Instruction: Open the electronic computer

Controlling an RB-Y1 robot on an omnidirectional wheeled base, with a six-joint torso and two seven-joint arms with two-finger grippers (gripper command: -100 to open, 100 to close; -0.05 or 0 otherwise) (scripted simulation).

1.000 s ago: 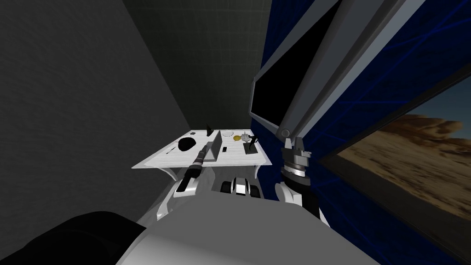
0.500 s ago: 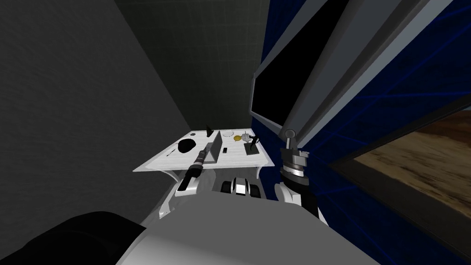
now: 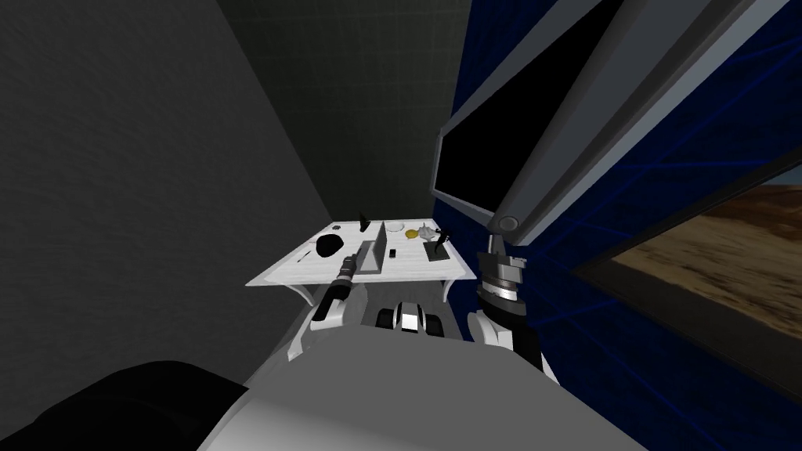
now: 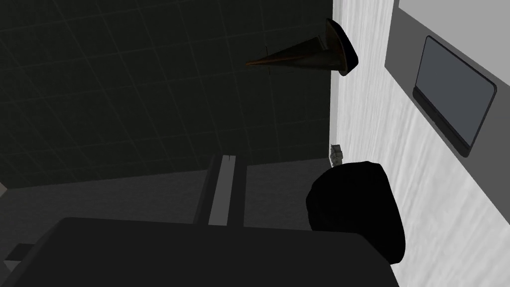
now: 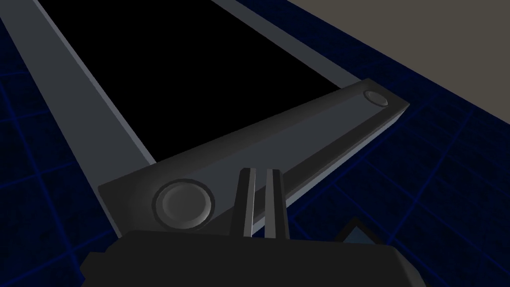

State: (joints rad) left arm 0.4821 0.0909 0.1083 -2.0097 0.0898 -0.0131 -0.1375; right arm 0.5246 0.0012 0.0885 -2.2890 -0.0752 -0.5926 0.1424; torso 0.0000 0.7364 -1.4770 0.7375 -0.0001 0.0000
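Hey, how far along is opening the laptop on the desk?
Done: the laptop lid already stands raised off its base on the white desk. In hand: the left gripper, fingers together, is at the laptop's near side. Left: maybe tipping the lid further back, then letting go. The right gripper is slightly open, held up aside.

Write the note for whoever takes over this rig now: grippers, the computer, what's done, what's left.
Left gripper: fingers together, at the near edge of the grey laptop computer on the white desk; contact cannot be told.
Right gripper: fingers slightly apart, holding nothing, raised by the grey frame bar on the blue wall.
Laptop: its lid appears partly raised; how far is unclear.
Done: left arm is at the laptop.
Left: grip the lid, probably swing it fully up.
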